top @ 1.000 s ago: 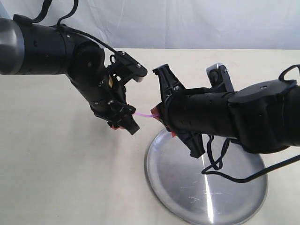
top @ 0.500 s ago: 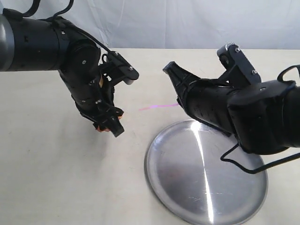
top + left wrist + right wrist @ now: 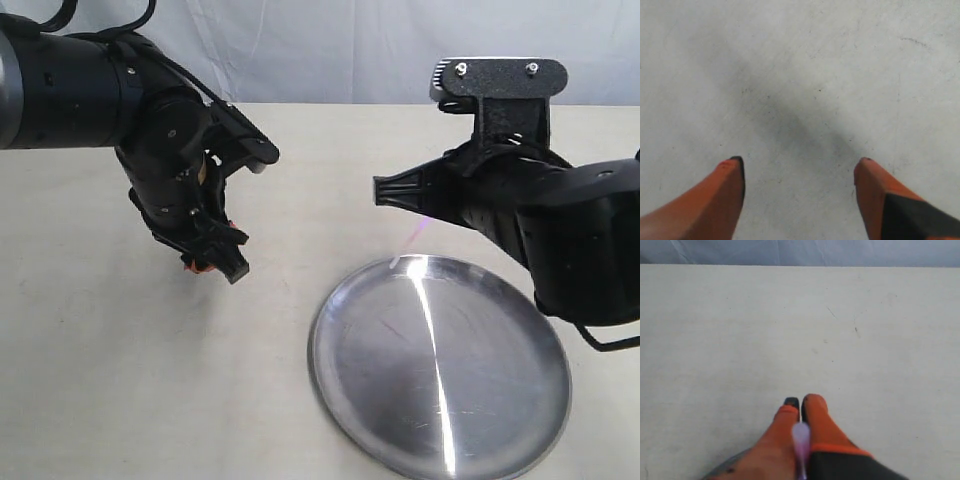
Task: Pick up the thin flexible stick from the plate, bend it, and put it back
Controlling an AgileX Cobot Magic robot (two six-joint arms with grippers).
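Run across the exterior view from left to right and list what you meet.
Left gripper, open → thin flexible stick, hanging from the shut right gripper. The plate and the right gripper overlap the stick's span, so they are left out of the order.

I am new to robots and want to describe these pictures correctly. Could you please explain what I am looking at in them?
You see two black robot arms over a pale table. The wide picture comes from a camera standing apart. The two close pictures come from cameras on the wrists; the orange shapes in them are the fingers of each gripper. The left gripper is open and holds nothing. The right gripper is shut on a thin pink stick, which hangs down toward the rim of a round silver plate. Nothing lies on the plate.
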